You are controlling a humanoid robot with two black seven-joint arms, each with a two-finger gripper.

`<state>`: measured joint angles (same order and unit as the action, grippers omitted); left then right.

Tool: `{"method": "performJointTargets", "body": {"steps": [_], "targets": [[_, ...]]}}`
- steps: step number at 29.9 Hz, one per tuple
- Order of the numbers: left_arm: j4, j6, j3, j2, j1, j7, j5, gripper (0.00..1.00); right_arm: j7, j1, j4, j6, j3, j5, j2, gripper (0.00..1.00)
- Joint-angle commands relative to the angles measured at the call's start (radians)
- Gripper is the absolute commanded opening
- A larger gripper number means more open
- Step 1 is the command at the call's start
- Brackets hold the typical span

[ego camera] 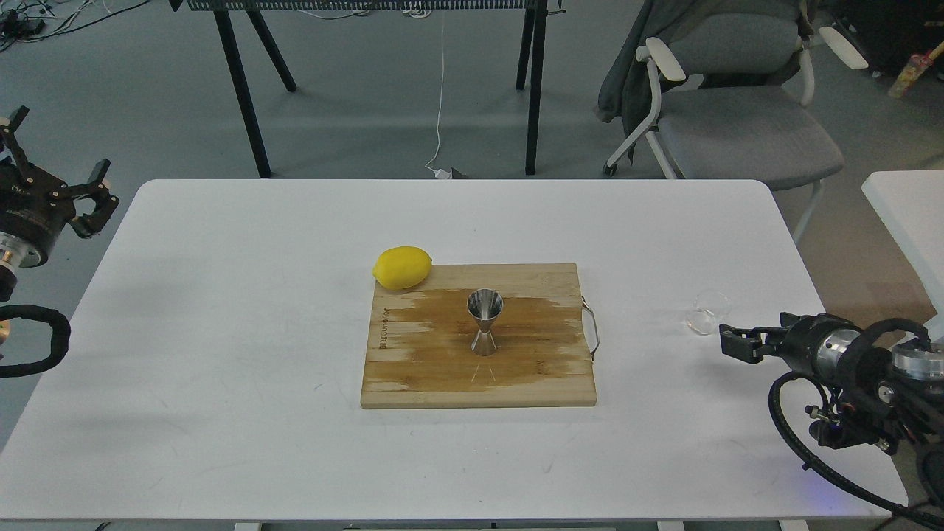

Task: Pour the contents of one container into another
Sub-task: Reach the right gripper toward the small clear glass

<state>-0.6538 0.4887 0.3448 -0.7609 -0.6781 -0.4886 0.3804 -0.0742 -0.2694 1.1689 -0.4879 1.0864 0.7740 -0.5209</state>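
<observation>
Reach step: my right gripper (726, 341), finger gap unreadable, points at the small clear glass tumbler (706, 312), frame right. Next, grasp it, carry to the steel hourglass jigger (484, 321), centre.

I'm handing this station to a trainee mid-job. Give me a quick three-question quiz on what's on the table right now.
1. True or false: the jigger stands upright on the cutting board.
2. Which gripper is nearest the glass tumbler: A) left gripper, B) right gripper?
3. Fill in: the lemon lies at the board's far-____ corner.

Key:
1. True.
2. B. It sits just beside the tumbler and holds nothing; the left one is open, off the table's left edge.
3. Left.
</observation>
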Motion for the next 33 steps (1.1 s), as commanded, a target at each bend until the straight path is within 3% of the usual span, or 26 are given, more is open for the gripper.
{"method": "performJointTargets", "body": {"steps": [1, 14, 33], "targets": [[0.002, 0.000, -0.001, 0.000, 0.000, 0.000, 0.000, 1.00, -0.002, -0.030, -0.038, -0.001, -0.017, -0.038, 0.045, 0.98], [0.003, 0.000, 0.000, 0.002, 0.005, 0.000, 0.000, 1.00, -0.010, -0.103, -0.182, -0.001, -0.059, -0.117, 0.134, 0.95], [0.037, 0.000, 0.000, 0.029, 0.012, 0.000, 0.000, 1.00, -0.009, -0.152, -0.228, -0.001, -0.059, -0.159, 0.163, 0.89]]}}
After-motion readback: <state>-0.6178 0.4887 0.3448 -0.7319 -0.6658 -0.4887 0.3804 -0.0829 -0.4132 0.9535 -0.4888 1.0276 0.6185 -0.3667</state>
